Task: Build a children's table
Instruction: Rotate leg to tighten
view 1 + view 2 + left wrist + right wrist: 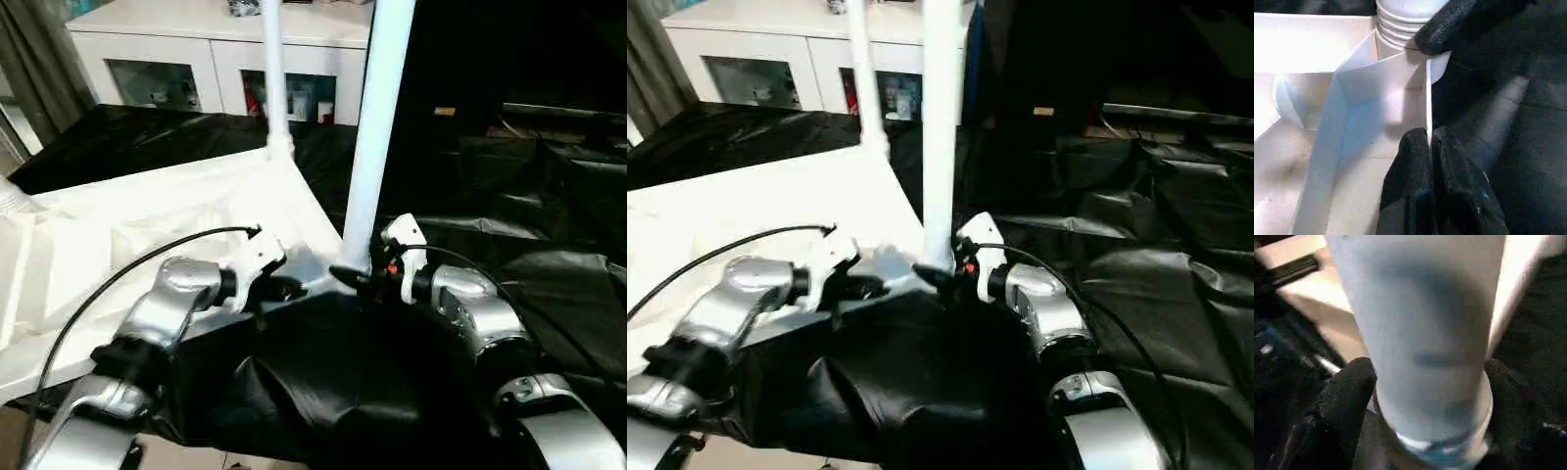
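Observation:
The children's table top [147,225] lies upside down on the black-draped work table, white and rimmed. Two white legs stand upright in its corners: the near leg [377,127] at the corner closest to me and a far leg [274,69] behind it. My left gripper [1429,142] is shut on the thin rim wall of the top, just beside the near leg's ribbed socket [1400,29]. My right gripper [1425,382] is at the near leg's base, one black finger [1342,401] on each side of the tube, jaws wide.
A white glass-door cabinet [216,59] stands at the back. Crumpled black cloth [549,225] covers the work table to the right and in front of me. A black cable [127,264] loops over my left forearm. The work table's near edge runs below my arms.

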You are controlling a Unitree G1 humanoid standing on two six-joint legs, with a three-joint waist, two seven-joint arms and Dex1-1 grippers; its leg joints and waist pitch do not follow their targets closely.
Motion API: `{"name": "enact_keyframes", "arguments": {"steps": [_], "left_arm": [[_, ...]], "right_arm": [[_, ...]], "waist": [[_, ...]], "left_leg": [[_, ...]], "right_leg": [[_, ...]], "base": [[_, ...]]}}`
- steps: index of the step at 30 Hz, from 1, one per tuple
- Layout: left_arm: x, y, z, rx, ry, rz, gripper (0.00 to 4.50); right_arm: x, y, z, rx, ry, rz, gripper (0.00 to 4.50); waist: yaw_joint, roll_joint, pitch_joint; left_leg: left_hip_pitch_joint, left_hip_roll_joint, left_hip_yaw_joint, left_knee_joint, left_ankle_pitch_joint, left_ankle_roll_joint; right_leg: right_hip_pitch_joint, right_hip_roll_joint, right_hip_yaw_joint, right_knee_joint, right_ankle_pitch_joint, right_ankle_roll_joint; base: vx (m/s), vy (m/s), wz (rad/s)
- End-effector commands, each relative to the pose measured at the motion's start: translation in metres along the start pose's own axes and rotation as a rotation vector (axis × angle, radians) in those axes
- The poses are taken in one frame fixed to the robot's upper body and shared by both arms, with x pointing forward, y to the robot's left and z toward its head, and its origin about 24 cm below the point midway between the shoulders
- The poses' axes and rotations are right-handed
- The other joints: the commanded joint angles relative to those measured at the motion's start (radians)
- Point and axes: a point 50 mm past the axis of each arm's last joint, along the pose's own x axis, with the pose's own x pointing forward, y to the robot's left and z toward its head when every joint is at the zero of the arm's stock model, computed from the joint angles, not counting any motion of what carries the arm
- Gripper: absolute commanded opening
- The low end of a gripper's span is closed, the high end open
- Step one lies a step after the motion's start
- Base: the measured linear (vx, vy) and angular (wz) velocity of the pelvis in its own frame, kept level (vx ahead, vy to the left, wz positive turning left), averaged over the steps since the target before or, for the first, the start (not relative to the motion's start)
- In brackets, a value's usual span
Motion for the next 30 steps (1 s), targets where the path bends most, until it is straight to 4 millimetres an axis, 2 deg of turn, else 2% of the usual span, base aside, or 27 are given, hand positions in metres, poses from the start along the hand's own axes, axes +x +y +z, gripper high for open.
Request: {"name": "enact_keyframes", "arguments": {"steps": [1,5,7,9,10,14,16,18,19,20,21,22,24,27,29,30], "left_arm": [[0.001,-0.009,0.005,0.021,-0.019,-0.096,0.00],[-0.011,-0.010,0.001,0.009,-0.009,-0.128,0.00],[-0.014,-0.010,0.000,0.007,-0.008,-0.135,0.00],[-0.014,-0.011,-0.001,0.007,-0.007,-0.134,0.00],[-0.013,-0.010,-0.001,0.008,-0.006,-0.129,0.00],[-0.009,-0.010,0.002,0.006,-0.017,-0.107,0.00],[-0.004,-0.006,0.005,0.006,-0.029,-0.049,0.00],[0.002,0.001,0.008,0.007,-0.027,0.031,0.00],[0.005,0.004,0.009,0.000,-0.020,0.069,0.00],[0.008,0.005,0.009,-0.006,-0.016,0.092,0.00],[0.008,0.006,0.009,-0.007,-0.015,0.095,0.00],[0.017,0.011,0.014,-0.031,-0.026,0.166,0.00],[0.031,0.016,0.024,-0.052,-0.050,0.257,0.00],[0.042,0.017,0.032,-0.074,-0.068,0.301,0.00],[0.053,0.016,0.040,-0.087,-0.085,0.329,0.00],[0.053,0.016,0.041,-0.088,-0.086,0.330,0.00]], "right_arm": [[0.002,0.011,-0.002,-0.015,0.033,0.126,3.57],[-0.005,0.009,-0.002,-0.028,0.061,0.158,3.57],[-0.006,0.009,-0.002,-0.026,0.062,0.171,3.24],[-0.005,0.010,-0.001,-0.022,0.060,0.178,3.24],[-0.005,0.011,-0.001,-0.018,0.059,0.184,2.96],[-0.003,0.013,-0.004,-0.007,0.057,0.177,2.83],[0.001,0.011,-0.008,0.013,0.057,0.097,2.76],[0.005,0.006,-0.012,0.024,0.064,-0.012,2.76],[0.007,0.003,-0.014,0.032,0.072,-0.080,2.75],[0.009,0.001,-0.016,0.039,0.078,-0.127,2.75],[0.009,0.001,-0.016,0.041,0.078,-0.132,2.75],[0.015,-0.003,-0.018,0.097,0.068,-0.259,2.75],[0.025,-0.004,-0.020,0.184,0.052,-0.406,2.74],[0.035,0.001,-0.020,0.213,0.052,-0.449,2.74],[0.049,0.009,-0.016,0.204,0.048,-0.452,2.74],[0.050,0.009,-0.016,0.203,0.048,-0.452,2.74]], "waist": [[0.003,-0.002,-0.062],[0.005,-0.003,-0.058],[0.006,0.000,-0.058],[0.005,0.000,-0.059],[0.004,-0.001,-0.060],[0.006,-0.001,-0.062],[0.006,-0.001,-0.059],[0.001,0.001,-0.055],[0.001,-0.001,-0.055],[0.001,0.002,-0.056],[-0.002,-0.001,-0.054],[-0.004,0.004,-0.055],[-0.007,0.007,-0.056],[-0.006,0.004,-0.055],[-0.004,0.003,-0.057],[-0.003,0.004,-0.058]], "left_leg": [[-0.004,0.004,0.012,-0.052,-0.193,0.056],[-0.001,0.003,0.013,-0.055,-0.216,0.048],[0.001,0.005,0.012,-0.056,-0.222,0.043],[0.001,0.004,0.012,-0.055,-0.219,0.039],[0.000,0.003,0.012,-0.055,-0.213,0.039],[-0.001,0.002,0.013,-0.053,-0.193,0.042],[0.001,0.002,0.012,-0.054,-0.210,0.036],[0.004,0.000,0.011,-0.057,-0.238,0.019],[0.005,-0.001,0.010,-0.058,-0.244,0.016],[0.005,0.000,0.009,-0.059,-0.243,0.012],[0.006,-0.003,0.008,-0.060,-0.254,0.006],[0.005,-0.002,0.008,-0.060,-0.254,0.004],[0.015,-0.004,0.011,-0.056,-0.260,-0.012],[0.007,-0.005,0.009,-0.058,-0.266,-0.003],[0.006,-0.006,0.009,-0.057,-0.260,0.005],[0.005,-0.007,0.009,-0.057,-0.250,0.007]], "right_leg": [[0.059,-0.064,0.040,-0.069,-0.173,-0.208],[0.056,-0.065,0.040,-0.075,-0.226,-0.200],[0.054,-0.066,0.041,-0.076,-0.241,-0.196],[0.054,-0.064,0.042,-0.075,-0.224,-0.199],[0.056,-0.064,0.042,-0.074,-0.216,-0.199],[0.057,-0.063,0.041,-0.071,-0.179,-0.206],[0.055,-0.065,0.041,-0.074,-0.203,-0.205],[0.051,-0.066,0.042,-0.083,-0.270,-0.185],[0.053,-0.067,0.041,-0.085,-0.289,-0.177],[0.052,-0.068,0.042,-0.084,-0.299,-0.173],[0.052,-0.066,0.040,-0.089,-0.335,-0.158],[0.051,-0.066,0.042,-0.087,-0.334,-0.158],[0.042,-0.065,0.045,-0.091,-0.320,-0.164],[0.048,-0.065,0.042,-0.090,-0.307,-0.160],[0.049,-0.066,0.043,-0.091,-0.310,-0.154],[0.050,-0.066,0.042,-0.090,-0.303,-0.153]], "base": [[0.000,0.000,0.00],[0.000,0.000,0.00],[0.000,0.000,0.00],[0.000,0.000,0.00],[0.000,0.000,0.00],[0.000,0.000,0.00],[0.000,0.000,0.00],[0.000,0.000,0.00],[0.000,0.000,0.00],[0.000,0.000,0.00],[0.000,0.000,0.00],[0.000,0.000,0.00],[0.000,0.000,0.00],[0.000,0.000,0.00],[0.000,0.000,0.00],[0.000,0.000,0.00]]}}
